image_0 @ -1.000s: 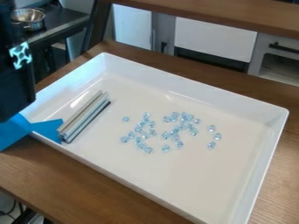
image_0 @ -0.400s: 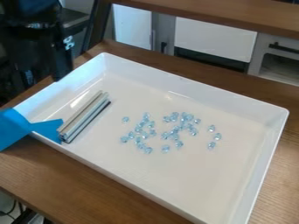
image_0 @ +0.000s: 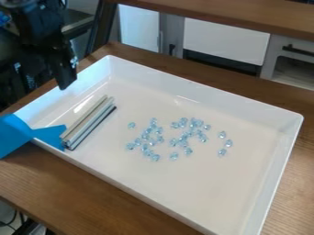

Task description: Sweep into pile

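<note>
The black gripper (image_0: pixel 46 84) hangs at the upper left, over the tray's left corner region, above and behind the sweeper. Its two fingers stand apart with nothing seen between them. A silvery bar-shaped sweeper (image_0: pixel 90 122) lies slanted along the left side inside the white tray (image_0: pixel 250 173). A blue piece (image_0: pixel 50 136) joins its near end and extends over the tray's left wall. Small clear-blue pieces (image_0: pixel 185 137) lie scattered around the middle of the tray, with several loose ones (image_0: pixel 222 153) to the right and a single one (image_0: pixel 131 125) nearer the sweeper.
Raised walls surround the tray, which rests on a brown wooden table (image_0: pixel 92 193). Behind it are a wooden ledge (image_0: pixel 227 16) and white cabinet fronts (image_0: pixel 224 39). A dark counter stands at the back left.
The arm has moved back and to the right from the left edge, uncovering more of the tray's left wall. The sweeper and the small pieces have stayed put.
</note>
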Robot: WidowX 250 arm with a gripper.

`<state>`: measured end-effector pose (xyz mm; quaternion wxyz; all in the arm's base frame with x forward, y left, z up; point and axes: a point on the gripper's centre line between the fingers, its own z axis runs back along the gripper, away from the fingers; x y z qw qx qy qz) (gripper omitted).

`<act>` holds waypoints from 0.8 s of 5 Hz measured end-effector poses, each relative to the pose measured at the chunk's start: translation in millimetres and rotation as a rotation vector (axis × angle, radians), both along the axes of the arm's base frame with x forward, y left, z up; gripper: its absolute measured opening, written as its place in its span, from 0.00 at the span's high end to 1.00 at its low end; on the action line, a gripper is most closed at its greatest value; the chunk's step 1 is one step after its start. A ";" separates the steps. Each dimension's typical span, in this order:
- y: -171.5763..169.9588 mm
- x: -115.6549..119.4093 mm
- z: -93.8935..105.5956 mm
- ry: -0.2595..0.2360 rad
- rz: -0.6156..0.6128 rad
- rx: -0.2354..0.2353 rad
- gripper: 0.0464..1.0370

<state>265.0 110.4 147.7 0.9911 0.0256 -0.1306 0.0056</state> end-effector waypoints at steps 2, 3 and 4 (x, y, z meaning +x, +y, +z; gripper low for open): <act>-1.5 26.9 -30.1 -0.057 -0.010 0.076 0.04; -15.6 34.6 -48.9 -0.013 -0.002 0.052 0.04; -25.1 44.0 -63.9 0.003 0.000 0.076 0.04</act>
